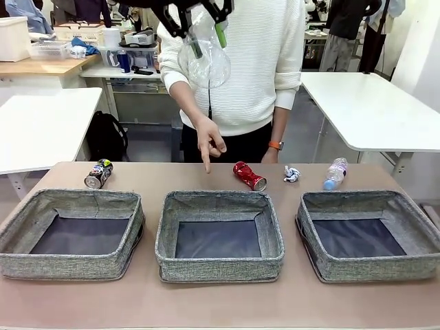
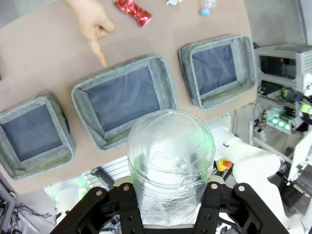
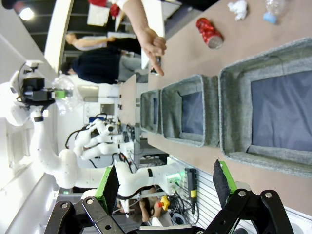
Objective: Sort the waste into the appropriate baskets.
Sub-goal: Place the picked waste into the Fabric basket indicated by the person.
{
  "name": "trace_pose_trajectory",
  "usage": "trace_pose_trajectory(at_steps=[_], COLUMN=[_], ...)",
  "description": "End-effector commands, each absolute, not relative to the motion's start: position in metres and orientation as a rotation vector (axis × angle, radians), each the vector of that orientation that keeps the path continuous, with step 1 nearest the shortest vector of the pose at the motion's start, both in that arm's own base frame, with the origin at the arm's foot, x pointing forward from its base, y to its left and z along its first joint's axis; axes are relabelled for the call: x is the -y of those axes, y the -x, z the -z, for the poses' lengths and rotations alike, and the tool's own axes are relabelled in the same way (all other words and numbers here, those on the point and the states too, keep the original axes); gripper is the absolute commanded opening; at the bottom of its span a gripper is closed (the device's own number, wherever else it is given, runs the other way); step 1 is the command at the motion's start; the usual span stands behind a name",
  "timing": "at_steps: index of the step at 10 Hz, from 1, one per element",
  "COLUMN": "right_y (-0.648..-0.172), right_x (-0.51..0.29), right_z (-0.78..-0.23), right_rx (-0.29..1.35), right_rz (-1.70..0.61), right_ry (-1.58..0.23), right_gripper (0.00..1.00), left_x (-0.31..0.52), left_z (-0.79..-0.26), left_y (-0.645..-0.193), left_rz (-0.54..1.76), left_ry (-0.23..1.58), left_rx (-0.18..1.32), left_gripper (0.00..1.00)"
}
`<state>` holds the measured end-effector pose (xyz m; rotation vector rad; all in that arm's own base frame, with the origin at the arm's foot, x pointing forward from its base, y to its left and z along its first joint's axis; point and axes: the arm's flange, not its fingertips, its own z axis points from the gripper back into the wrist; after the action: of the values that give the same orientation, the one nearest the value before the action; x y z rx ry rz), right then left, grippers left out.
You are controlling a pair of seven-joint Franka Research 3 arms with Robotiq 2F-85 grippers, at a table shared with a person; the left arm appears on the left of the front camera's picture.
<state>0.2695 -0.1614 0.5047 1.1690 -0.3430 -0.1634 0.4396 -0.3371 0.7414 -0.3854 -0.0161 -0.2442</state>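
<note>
Front view: the left gripper (image 1: 204,34) hangs high above the middle basket (image 1: 220,265), jaws clamped on the clear plastic cup (image 1: 205,63).
Left wrist view: the cup's end sits over that basket's near wall, not over its dark bottom.
Person's hand (image 1: 210,141): one finger points down at the table just behind the middle basket, probably marking it as the cup's bin.
Right gripper (image 3: 165,187): jaws wide apart, empty, off to the basket's right.
Step in hand: delivering the cup.
Doing it well: move farther over the basket's centre, then come down low inside the walls before letting go, since a light cup may bounce out. Stay clear of the pointing finger.
Waiting: the crushed red can (image 1: 249,176) lies just behind the basket's right corner.
</note>
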Motion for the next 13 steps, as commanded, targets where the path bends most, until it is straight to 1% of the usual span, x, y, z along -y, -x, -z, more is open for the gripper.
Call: trace_pose_trajectory(at_steps=[1,2,3,4,6,7,9,13], right_y=[-0.27,-0.27,-0.27,-0.27,-0.27,-0.27,-0.27,-0.27], right_x=[0.159,0.159,0.159,0.159,0.159,0.159,0.159,0.159], right_z=[-0.504,-0.504,-0.504,-0.504,-0.504,-0.504,-0.504,-0.504], right_rx=[0.367,0.367,0.367,0.367,0.367,0.367,0.367,0.367], right_rz=[0.144,0.144,0.144,0.144,0.144,0.144,0.144,0.144], right_ry=[-1.187,-1.187,-1.187,-1.187,-1.187,-1.187,-1.187,-1.187], right_gripper=[1.0,1.0,1.0,1.0,1.0,1.0,1.0,1.0], left_x=[0.314,0.31,0.312,0.316,0.336,0.343,0.347,0.349], left_z=[-0.663,-0.623,-0.584,-0.558,-0.509,-0.486,-0.469,-0.467], left_y=[-0.42,-0.413,-0.407,-0.406,-0.425,-0.437,-0.436,-0.429], left_rz=[0.234,0.212,0.126,0.119,0.132,0.136,0.135,0.124], left_ry=[0.408,0.417,0.431,0.449,0.488,0.458,0.436,0.403], left_rx=[0.039,0.038,0.108,0.143,0.142,0.116,0.024,0.018], left_gripper=[0.47,0.47,0.47,0.47,0.47,0.47,0.47,0.47])
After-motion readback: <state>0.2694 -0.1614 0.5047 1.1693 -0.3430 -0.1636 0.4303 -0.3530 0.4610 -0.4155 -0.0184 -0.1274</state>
